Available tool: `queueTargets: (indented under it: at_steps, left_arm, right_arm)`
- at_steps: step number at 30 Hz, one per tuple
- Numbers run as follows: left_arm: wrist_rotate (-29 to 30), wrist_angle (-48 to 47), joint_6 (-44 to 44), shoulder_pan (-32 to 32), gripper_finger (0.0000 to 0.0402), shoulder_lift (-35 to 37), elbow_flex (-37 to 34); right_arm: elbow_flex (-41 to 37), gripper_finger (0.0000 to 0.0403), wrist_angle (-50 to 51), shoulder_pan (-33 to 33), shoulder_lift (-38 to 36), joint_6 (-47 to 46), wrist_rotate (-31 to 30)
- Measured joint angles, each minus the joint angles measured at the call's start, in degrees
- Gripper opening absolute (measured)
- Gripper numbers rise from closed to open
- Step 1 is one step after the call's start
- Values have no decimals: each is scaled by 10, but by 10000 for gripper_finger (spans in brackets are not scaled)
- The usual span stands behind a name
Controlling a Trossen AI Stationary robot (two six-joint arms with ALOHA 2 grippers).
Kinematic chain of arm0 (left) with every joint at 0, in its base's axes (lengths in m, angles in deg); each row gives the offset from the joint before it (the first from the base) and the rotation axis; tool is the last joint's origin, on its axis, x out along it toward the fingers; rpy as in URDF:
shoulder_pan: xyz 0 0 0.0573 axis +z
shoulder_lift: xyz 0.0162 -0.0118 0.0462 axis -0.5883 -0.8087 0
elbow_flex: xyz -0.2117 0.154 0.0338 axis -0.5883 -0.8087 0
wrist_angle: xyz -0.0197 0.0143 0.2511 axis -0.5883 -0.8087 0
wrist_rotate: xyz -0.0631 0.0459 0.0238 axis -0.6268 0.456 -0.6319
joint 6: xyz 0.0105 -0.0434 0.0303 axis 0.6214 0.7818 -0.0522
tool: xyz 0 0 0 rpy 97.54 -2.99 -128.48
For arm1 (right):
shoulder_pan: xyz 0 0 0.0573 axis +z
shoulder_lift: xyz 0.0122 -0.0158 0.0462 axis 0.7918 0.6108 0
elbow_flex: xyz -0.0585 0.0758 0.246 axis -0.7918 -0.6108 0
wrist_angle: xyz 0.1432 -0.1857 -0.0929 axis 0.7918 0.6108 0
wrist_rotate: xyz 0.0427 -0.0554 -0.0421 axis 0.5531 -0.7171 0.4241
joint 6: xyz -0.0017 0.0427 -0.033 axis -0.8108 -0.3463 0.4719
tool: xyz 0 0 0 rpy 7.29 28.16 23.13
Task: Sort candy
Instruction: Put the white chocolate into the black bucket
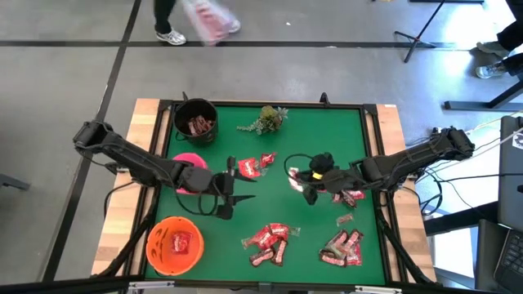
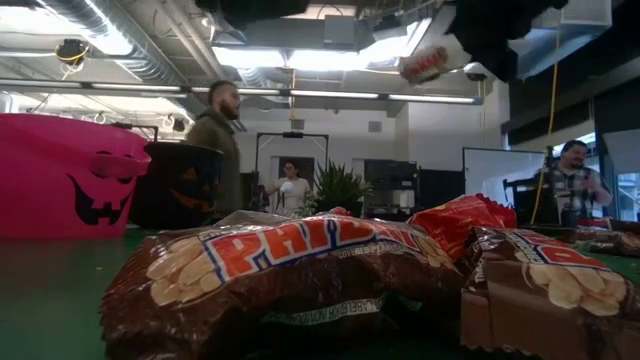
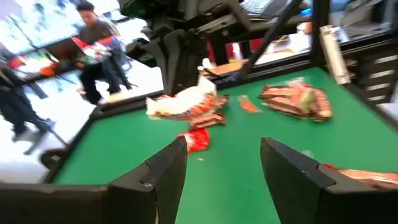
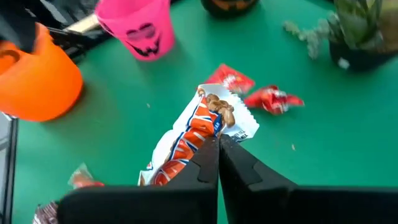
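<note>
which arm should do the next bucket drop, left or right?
Left, probably. The right tool is shut on a white-and-orange candy bar, lifted above the green table. The left tool is open and empty near the pink bucket, so it can take the bar from the right.

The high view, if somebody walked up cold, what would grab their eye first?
Probably the right gripper near the middle of the green table, shut on a white and orange candy bar and holding it above the felt. Next, the bright buckets on the left side: the orange bucket at the front corner and the pink bucket beside the open left gripper. Red candy piles lie along the front.
</note>
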Motion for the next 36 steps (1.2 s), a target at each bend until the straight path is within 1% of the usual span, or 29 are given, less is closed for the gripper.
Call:
queueTargets:
  at_steps: [4, 10, 18, 21, 24, 30, 36]
  left_arm:
    - [18, 25, -47, 17, 194, -24, 0]
    - [-4, 57, -59, 51, 204, -61, 0]
    - [-28, 154, -89, 69, 217, -101, 0]
    - [-26, 161, -89, 70, 218, -105, 0]
    - [-24, 168, -89, 71, 219, -107, 1]
    - [-23, 190, -89, 79, 219, -108, 1]
    - [-66, 191, -73, 89, 219, -108, 5]
  right_arm:
    - [0, 2, -38, -8, 0, 35, 0]
    - [0, 2, -70, -29, 2, 62, 14]
    - [0, 3, -119, -58, 14, 88, 65]
    - [0, 3, -137, -58, 20, 93, 67]
    - [0, 3, -158, -58, 26, 104, 84]
    - [0, 3, -170, -58, 38, 122, 94]
    - [0, 3, -191, -58, 49, 136, 111]
